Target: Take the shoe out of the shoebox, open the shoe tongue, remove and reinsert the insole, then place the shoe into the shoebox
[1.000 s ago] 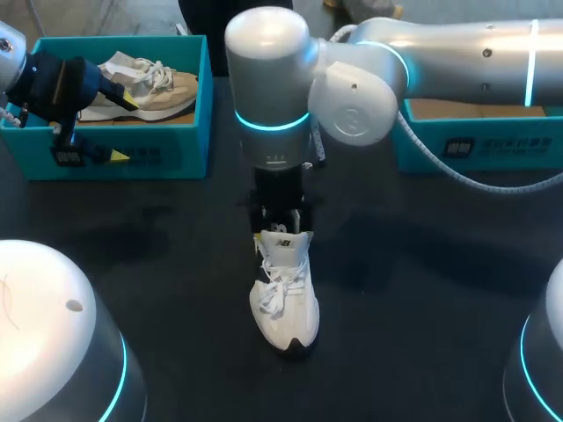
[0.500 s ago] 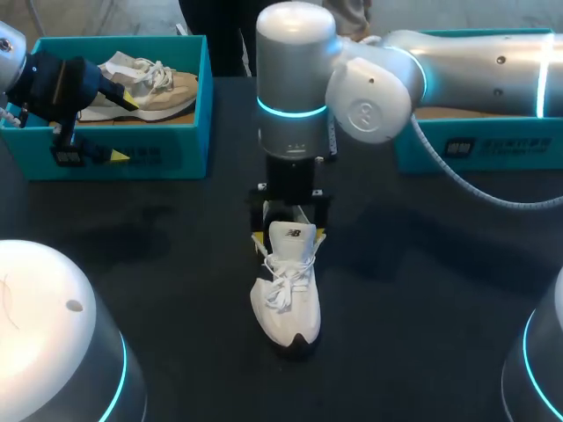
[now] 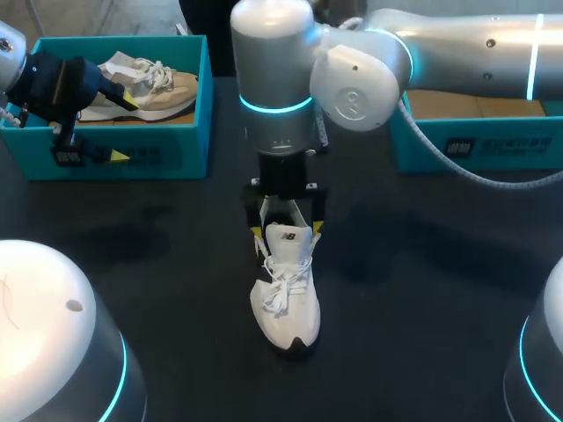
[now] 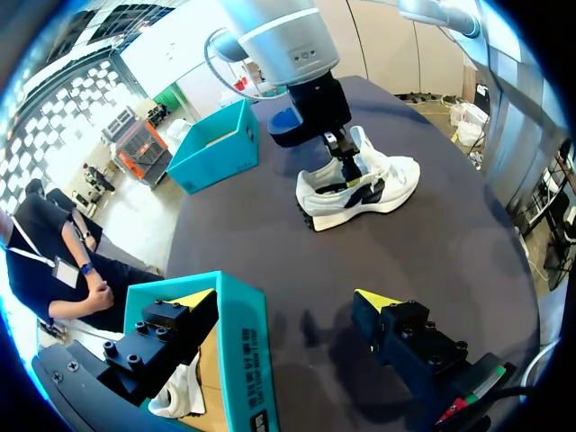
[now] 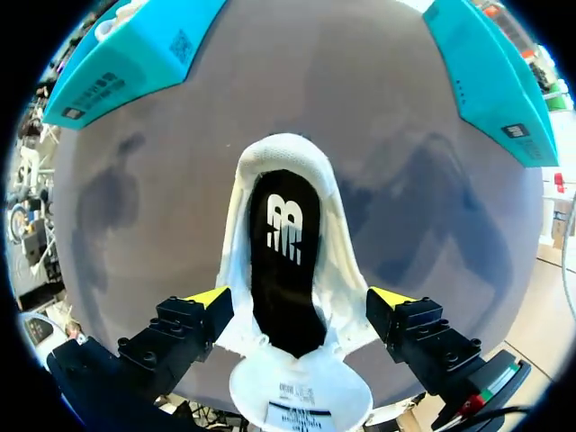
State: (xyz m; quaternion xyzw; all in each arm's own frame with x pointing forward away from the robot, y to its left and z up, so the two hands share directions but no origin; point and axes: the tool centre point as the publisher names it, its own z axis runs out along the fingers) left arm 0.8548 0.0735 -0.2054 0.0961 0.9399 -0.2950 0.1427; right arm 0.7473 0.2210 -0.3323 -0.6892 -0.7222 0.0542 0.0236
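A white shoe (image 3: 286, 294) stands upright mid-table, toe toward the front edge, its tongue (image 3: 290, 236) pulled up. My right gripper (image 3: 287, 230) hangs over the shoe's opening, open, one yellow tip on each side of the collar. In the right wrist view the black insole (image 5: 286, 261) with a white logo lies inside the shoe (image 5: 337, 270), between the spread fingers of the right gripper (image 5: 300, 297). My left gripper (image 3: 123, 129) is open at the front wall of the left shoebox (image 3: 204, 97), holding nothing. The left wrist view shows the left gripper (image 4: 286, 299) with the white shoe (image 4: 360, 184) far ahead.
The teal left shoebox holds a beige shoe (image 3: 149, 88). A second teal shoebox (image 3: 475, 145) stands at the back right, under my right arm. Two rounded robot bases (image 3: 53, 334) sit at the front corners.
My right gripper has opened wider around the tongue, which now stands up from the shoe, and its wrist has shifted slightly. The left arm has not moved.
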